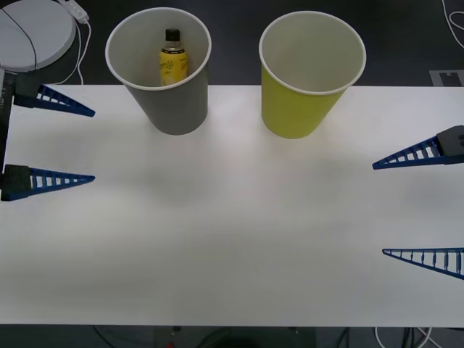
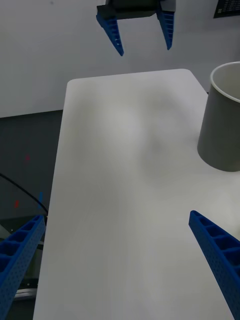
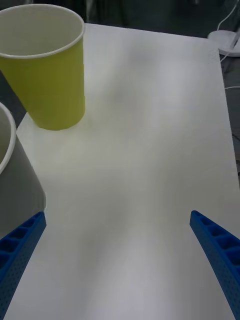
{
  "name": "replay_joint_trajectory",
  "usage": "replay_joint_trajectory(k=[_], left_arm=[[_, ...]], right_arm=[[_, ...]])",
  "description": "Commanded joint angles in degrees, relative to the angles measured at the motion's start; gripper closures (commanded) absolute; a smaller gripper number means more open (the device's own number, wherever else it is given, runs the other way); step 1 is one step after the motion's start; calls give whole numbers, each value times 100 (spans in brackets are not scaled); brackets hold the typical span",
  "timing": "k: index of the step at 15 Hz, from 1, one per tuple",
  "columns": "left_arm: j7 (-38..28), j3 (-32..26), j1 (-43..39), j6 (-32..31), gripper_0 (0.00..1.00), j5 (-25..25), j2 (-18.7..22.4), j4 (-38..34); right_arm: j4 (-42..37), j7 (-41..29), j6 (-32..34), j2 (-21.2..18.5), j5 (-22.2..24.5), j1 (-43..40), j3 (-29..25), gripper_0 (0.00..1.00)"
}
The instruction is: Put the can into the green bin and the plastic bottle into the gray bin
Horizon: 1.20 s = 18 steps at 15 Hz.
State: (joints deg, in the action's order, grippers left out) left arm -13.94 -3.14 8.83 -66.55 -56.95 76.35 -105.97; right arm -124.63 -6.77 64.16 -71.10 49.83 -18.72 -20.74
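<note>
Two paper cups are standing upright on the white table (image 1: 232, 239), and one small bottle is in play. In the front view, the gray bin (image 1: 170, 98) is sitting at about 11 o'clock from the table's middle, and the green bin (image 1: 301, 101) at about 1 o'clock, the two standing apart with a bare strip of table between them, both near the far edge. The plastic bottle (image 1: 172, 59) is standing upright inside the gray bin, its black cap up. The green bin's white inside is showing with nothing visible in it.

Two grippers are hovering at the table's sides. The left gripper (image 1: 93, 145) is moving at 9 o'clock, its blue ribbed fingers spread wide and holding nothing. The right gripper (image 1: 378, 209) is waiting at 3 o'clock, likewise spread wide and holding nothing.

The whole near half of the table, from 4 o'clock round to 8 o'clock, is lying bare. A white round device (image 1: 32, 32) with a cord is resting beyond the far left corner.
</note>
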Motion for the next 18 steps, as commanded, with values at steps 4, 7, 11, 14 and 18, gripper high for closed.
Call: replay_joint_trajectory(k=[4, 7, 11, 14, 18], left_arm=[[436, -749, -813, -596, 0, 158, -24, -204], [753, -872, -1050, -710, 0, 175, -33, -231], [902, -881, -1085, -903, 0, 237, -42, -266], [946, -1013, -1244, -903, 0, 272, -94, -398], [911, -1101, -1314, -877, 0, 237, -165, -433]], right_arm=[[0, 0, 0, 0, 0, 0, 0, 0], [0, 0, 0, 0, 0, 0, 0, 0], [0, 0, 0, 0, 0, 0, 0, 0], [0, 0, 0, 0, 0, 0, 0, 0], [0, 0, 0, 0, 0, 0, 0, 0]])
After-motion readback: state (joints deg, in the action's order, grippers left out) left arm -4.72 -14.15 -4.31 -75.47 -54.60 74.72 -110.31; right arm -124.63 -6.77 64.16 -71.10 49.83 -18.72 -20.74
